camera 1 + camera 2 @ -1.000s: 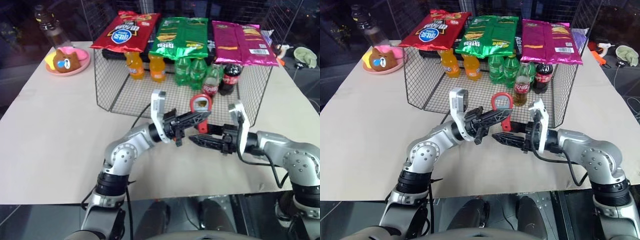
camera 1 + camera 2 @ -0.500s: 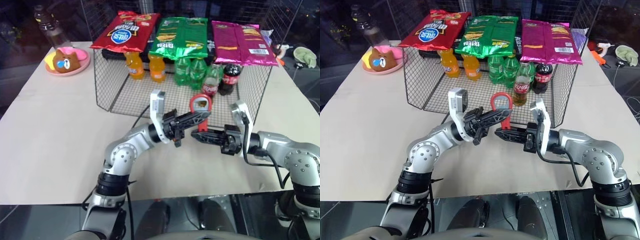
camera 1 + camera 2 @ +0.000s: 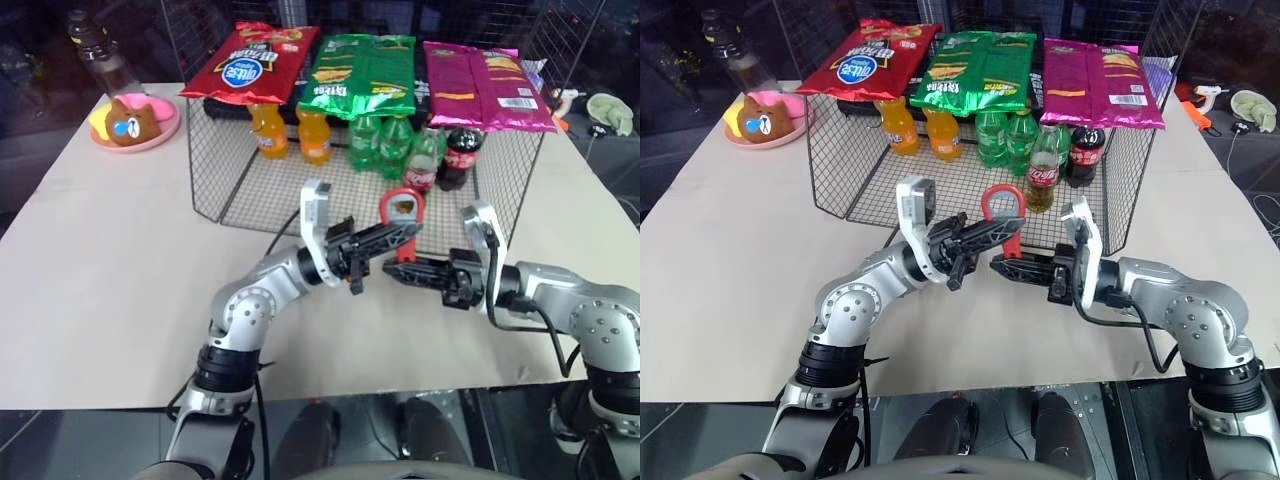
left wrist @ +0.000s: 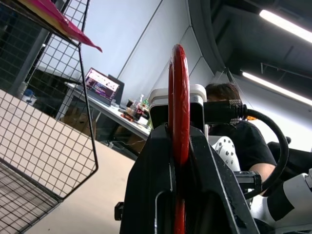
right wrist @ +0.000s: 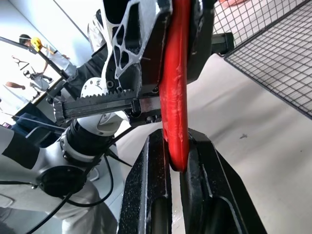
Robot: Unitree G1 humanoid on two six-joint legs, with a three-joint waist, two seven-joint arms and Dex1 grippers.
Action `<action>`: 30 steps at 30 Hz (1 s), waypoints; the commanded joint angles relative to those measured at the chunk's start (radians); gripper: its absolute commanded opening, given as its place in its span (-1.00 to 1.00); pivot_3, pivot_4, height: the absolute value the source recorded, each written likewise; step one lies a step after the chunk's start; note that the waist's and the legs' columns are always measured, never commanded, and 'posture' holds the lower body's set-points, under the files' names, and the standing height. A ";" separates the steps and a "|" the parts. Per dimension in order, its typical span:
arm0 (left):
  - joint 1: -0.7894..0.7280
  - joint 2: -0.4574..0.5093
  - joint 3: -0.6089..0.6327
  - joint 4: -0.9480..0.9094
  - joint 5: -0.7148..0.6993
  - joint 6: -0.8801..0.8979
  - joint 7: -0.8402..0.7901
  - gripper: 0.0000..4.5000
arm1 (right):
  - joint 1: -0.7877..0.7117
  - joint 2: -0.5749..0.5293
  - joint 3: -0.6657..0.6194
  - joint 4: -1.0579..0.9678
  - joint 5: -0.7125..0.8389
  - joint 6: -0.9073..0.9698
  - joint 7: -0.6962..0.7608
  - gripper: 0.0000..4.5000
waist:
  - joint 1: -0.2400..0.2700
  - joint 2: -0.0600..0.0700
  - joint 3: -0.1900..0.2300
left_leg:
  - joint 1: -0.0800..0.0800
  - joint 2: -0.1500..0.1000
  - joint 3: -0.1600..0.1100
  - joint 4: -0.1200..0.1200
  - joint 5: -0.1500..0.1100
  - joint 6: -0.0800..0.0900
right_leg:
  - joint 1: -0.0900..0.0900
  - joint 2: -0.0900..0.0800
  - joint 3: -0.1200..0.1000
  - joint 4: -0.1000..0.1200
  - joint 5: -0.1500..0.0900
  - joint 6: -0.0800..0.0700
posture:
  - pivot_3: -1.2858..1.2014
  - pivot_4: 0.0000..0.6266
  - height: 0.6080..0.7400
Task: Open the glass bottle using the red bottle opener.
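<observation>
The red bottle opener stands upright above the table in front of the wire basket, ring head up. My left gripper comes from the left and is shut on its shank just below the ring; the left wrist view has the opener edge-on between the black fingers. My right gripper reaches in from the right, lower down, and is shut on the handle's bottom end. The glass bottle, with a red label and amber liquid, stands inside the basket behind the opener.
The wire basket also holds orange bottles, green bottles and a dark cola bottle, with snack bags laid across its top. A pink plate with a bear toy sits at the far left. Bare tabletop surrounds both arms.
My right gripper, open a second ago just under the opener, has closed on the handle's lower end. The left gripper keeps its grip and place.
</observation>
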 commanded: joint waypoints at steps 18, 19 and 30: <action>0.011 -0.026 -0.019 -0.004 0.052 -0.024 -0.001 -1.00 | -0.036 0.006 -0.022 -0.028 -0.036 -0.053 -0.017 -0.50 | 0.000 0.000 0.000 | 0.000 0.000 0.000 0.000 0.000 0.000 | 0.000 0.000 0.000 0.000 0.000 0.000 | 0.03 -0.52 1.00; 0.011 -0.027 -0.019 -0.004 0.053 -0.024 -0.001 -1.00 | -0.035 0.005 -0.021 -0.029 -0.034 -0.051 -0.015 -0.50 | 0.000 0.000 0.000 | 0.000 0.000 0.000 0.000 0.000 0.000 | 0.000 0.000 0.000 0.000 0.000 0.000 | 0.03 -0.52 1.00; 0.006 -0.037 -0.001 0.002 0.060 -0.034 0.000 -1.00 | 0.004 -0.038 -0.011 -0.032 -0.041 -0.033 0.024 -0.50 | 0.001 0.000 0.000 | 0.000 0.000 0.000 0.000 0.000 0.000 | 0.000 0.000 0.000 -0.001 0.000 0.000 | 0.03 -0.52 1.00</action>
